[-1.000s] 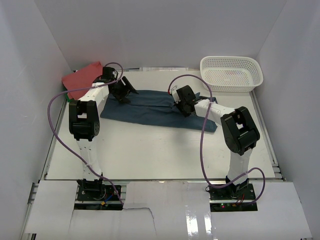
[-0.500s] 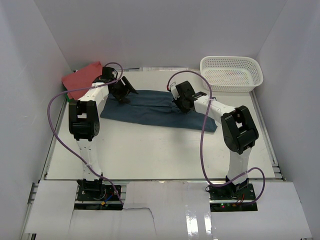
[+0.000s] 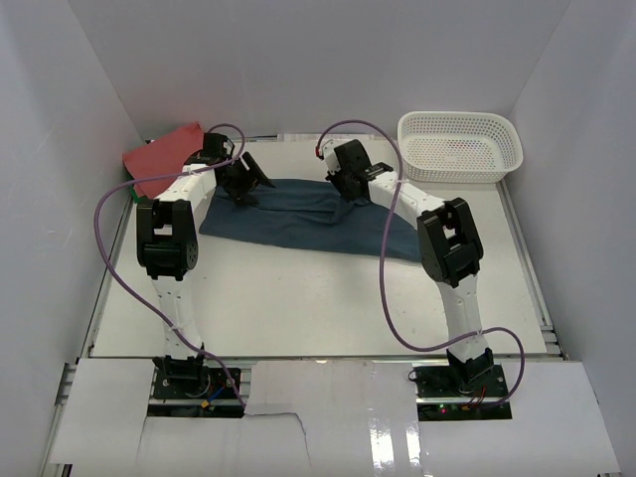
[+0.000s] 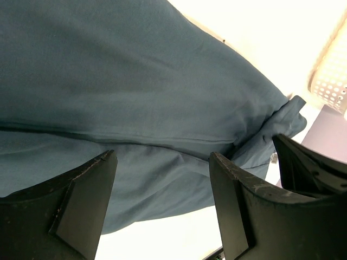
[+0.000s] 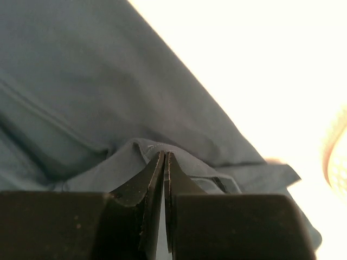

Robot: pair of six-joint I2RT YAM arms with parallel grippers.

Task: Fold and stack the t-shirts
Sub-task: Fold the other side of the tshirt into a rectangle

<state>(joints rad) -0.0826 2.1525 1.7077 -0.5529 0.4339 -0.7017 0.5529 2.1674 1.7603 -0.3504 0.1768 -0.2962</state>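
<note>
Inside right gripper point(image 5: 164, 156): pinched fold of teal t-shirt point(image 5: 70, 81).

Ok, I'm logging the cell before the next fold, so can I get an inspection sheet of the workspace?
Surface: white tabletop, no spills seen.
Job's things: dark teal-blue cotton t-shirt spread mid-table; coral-red t-shirt folded far left.
Clutter: white plastic lattice basket, far right.
Grippers: left gripper open over the teal shirt; right gripper shut on its fold.
Cables: purple cables, looping free at both sides.
Surroundings: white enclosure walls.
</note>
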